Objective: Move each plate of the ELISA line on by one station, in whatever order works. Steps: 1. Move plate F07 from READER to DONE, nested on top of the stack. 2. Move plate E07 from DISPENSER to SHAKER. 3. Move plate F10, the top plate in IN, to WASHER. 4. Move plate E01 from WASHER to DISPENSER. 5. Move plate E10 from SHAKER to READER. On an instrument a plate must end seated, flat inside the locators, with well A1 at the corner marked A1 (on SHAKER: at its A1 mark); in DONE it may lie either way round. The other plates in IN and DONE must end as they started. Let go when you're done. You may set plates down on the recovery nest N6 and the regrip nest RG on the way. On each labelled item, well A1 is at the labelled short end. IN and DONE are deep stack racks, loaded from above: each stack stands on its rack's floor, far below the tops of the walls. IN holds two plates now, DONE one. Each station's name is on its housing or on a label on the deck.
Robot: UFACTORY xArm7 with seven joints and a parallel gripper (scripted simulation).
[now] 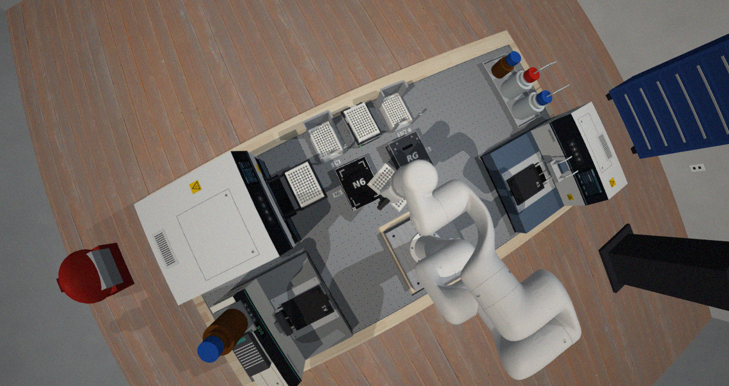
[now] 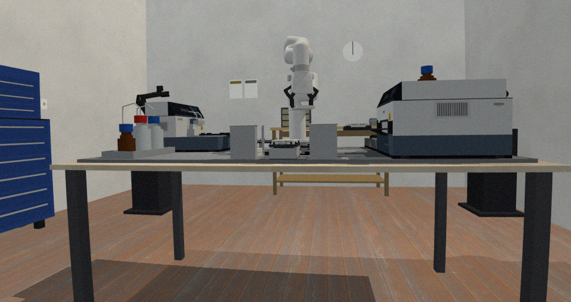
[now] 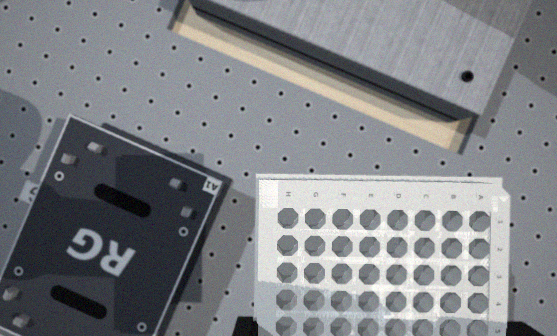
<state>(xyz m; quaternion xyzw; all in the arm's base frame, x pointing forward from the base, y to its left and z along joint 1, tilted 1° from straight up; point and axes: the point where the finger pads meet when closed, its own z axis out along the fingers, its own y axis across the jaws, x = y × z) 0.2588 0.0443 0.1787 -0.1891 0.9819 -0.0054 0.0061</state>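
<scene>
My gripper (image 1: pixel 388 192) is shut on a white well plate (image 3: pixel 380 255), gripping it across its width. It holds the plate high above the deck, between the N6 nest (image 1: pixel 359 182) and the RG nest (image 1: pixel 409 151). In the front view the gripper (image 2: pixel 301 99) hangs well above the racks. In the wrist view the RG nest (image 3: pixel 105 240) lies empty below and to the left. I cannot read the plate's label. Another plate (image 1: pixel 304 183) sits on the tray of the big white instrument (image 1: pixel 209 225). The dark nests of the right instrument (image 1: pixel 525 187) and the near instrument (image 1: pixel 306 309) are empty.
Two tall stack racks (image 1: pixel 325 138) (image 1: pixel 395 110) stand at the back edge with a low plate station (image 1: pixel 362 122) between them. Bottles (image 1: pixel 525 80) stand at the far right corner, a brown bottle (image 1: pixel 225 331) on the near instrument. The arm's base mount (image 3: pixel 360 55) lies just ahead.
</scene>
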